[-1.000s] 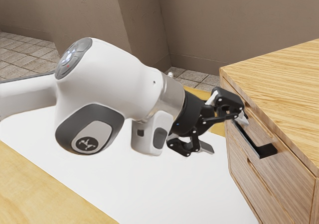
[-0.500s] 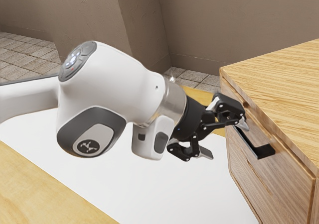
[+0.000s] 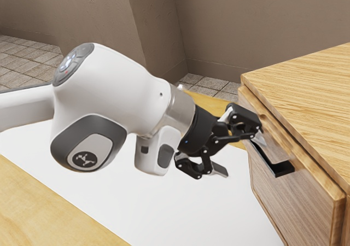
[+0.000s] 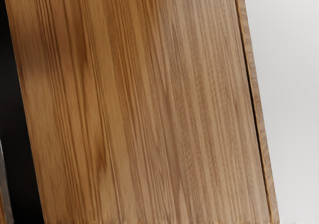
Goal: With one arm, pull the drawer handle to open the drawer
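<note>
**kev_b:** so where's the gripper point(image 3: 243, 156) at? closed on anything?

**mira:** nope, spread wide. The arm point(image 3: 109, 109) comes in from the exterior view's left, and the upper finger point(image 3: 247, 123) has its tip right against the near end of the handle point(image 3: 272, 159). The lower finger point(image 3: 199, 167) hangs free over the white table point(image 3: 136, 202), well apart from the wood. So one finger is touching and nothing's pinched between the two.

**kev_b:** and the drawer point(image 3: 284, 202) itself?

**mira:** it's the top one in the cabinet point(image 3: 306, 87) at the exterior view's right. Its front sits a little proud of the cabinet top's edge, and a strip of its upper rim shows under the top. So it looks partway out, though not by much. The handle is a black bar running slantwise across the front, standing off it on a bracket at the far end.

**kev_b:** wrist cam any use?

**mira:** it's right up against wood grain. That's the drawer front point(image 4: 149, 104), just ahead of the hand. The white table point(image 4: 294, 84) shows past one long edge, and a black strip point(image 4: 10, 144) runs along the opposite edge. Can't tell if that strip is the handle or a gap.
</note>
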